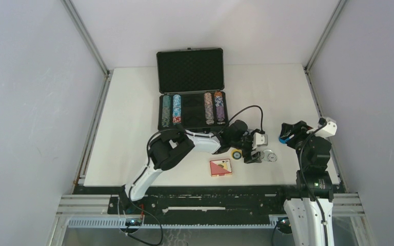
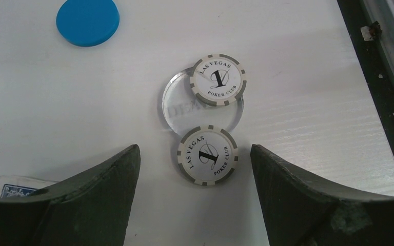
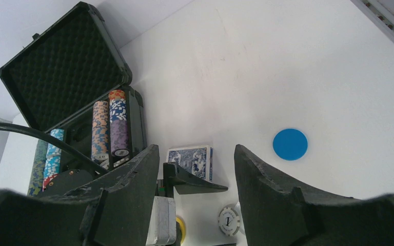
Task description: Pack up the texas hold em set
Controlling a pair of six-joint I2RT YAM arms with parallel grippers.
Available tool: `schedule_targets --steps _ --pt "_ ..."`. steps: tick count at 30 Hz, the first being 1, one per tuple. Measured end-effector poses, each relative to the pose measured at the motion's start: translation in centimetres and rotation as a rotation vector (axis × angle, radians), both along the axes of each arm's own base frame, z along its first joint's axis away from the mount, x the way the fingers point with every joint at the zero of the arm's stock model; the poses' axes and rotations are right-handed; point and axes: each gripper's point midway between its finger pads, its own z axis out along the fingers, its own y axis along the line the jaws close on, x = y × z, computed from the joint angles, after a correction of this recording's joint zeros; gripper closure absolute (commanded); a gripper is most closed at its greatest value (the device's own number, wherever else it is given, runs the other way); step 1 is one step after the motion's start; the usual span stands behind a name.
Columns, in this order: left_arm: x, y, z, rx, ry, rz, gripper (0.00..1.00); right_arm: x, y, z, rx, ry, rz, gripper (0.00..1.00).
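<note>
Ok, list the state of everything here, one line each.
Case: open, lid upright.
Chip rows: in the case, middle gap.
Red deck: flat, outside the case.
Blue deck: outside the case.
Blue disc: loose, outside.
Clear button: flat, partly covered.
Upper chip: lying across that button's rim.
Lower chip: flat, not gripped.
Left gripper: open, straddling that chip.
Right gripper: open, empty.

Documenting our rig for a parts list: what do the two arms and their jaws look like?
The left arm and right arm pair white shells with black joint housings, each with a white camera block at the wrist. A black cable loops over the left wrist. The jaws are dark, curved, scuffed wedges.
</note>
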Motion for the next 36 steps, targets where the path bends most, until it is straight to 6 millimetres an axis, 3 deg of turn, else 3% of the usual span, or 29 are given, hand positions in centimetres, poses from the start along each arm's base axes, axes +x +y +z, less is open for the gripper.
schedule_targets --steps 15,36 --pt "-0.9 -0.5 0.0 -0.012 0.0 0.003 0.3 0.0 0.2 -0.2 0.003 0.003 0.011 0.36" --pt "-1.1 -0.6 -0.1 -0.009 -0.003 0.004 0.58 0.1 0.2 -0.2 0.003 0.001 0.01 0.35"
